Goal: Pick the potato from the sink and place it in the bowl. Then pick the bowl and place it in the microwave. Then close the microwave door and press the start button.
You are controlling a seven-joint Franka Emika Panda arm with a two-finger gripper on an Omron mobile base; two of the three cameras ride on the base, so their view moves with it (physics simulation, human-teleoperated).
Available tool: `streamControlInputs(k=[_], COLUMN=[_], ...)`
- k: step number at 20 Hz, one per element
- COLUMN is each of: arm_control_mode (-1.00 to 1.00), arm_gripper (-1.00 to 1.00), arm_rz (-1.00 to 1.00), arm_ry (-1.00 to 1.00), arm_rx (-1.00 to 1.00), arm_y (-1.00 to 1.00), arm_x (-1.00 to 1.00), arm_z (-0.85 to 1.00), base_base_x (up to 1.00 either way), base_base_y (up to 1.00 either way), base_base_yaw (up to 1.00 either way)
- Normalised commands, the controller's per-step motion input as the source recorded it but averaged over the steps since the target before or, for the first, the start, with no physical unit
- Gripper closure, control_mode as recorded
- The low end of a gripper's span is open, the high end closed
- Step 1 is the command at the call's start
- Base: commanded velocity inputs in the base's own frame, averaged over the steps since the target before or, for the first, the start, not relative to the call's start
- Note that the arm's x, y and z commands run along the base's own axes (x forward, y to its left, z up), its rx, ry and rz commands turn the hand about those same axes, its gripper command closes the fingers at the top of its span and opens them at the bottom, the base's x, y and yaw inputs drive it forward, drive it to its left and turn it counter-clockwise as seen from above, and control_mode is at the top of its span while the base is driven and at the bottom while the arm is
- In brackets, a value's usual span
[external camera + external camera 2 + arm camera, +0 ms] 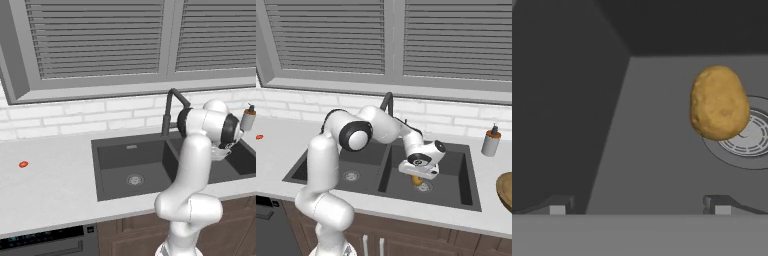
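The yellowish-brown potato [719, 102] lies in the right basin of the dark grey sink [331, 167], partly over the round steel drain [751, 142]. In the right base view the potato [416, 180] peeks out just under my hand. My gripper [639, 209] hangs open a little above the basin floor, and the potato sits ahead of the fingers and off to the right, untouched. The edge of the tan wooden bowl [505, 190] rests on the counter right of the sink. The microwave and its door are out of view.
A tall dark faucet [170, 107] rises behind the sink's divider. A soap dispenser [490, 141] stands at the back right of the sink. A tiny red item [23, 164] lies on the left counter. The basin walls close in around my hand.
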Motion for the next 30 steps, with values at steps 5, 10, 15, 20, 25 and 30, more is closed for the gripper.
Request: streamControlInputs(k=[5,10,15,20,25,30], arm_control_mode=[-1.00,-1.00,-1.00,-1.00,-1.00,-1.00], arm_gripper=[-1.00,-1.00,-1.00,-1.00,-1.00,-1.00], arm_rz=[0.00,0.00,0.00,0.00,0.00,0.00], arm_ry=[0.00,0.00,0.00,0.00,0.00,0.00], arm_rx=[0.00,0.00,0.00,0.00,0.00,0.00], arm_y=[-0.09,-0.09,-0.05,0.00,0.00,0.00], arm_x=[0.08,0.05,0.10,0.19,0.22,0.24], arm_z=[-0.13,-0.16,-0.18,-0.13,-0.16,-0.16], base_base_x=[0.00,0.00,0.00,0.00,0.00,0.00], base_base_y=[0.00,0.00,0.00,0.00,0.00,0.00], base_base_yaw=[0.00,0.00,0.00,0.00,0.00,0.00])
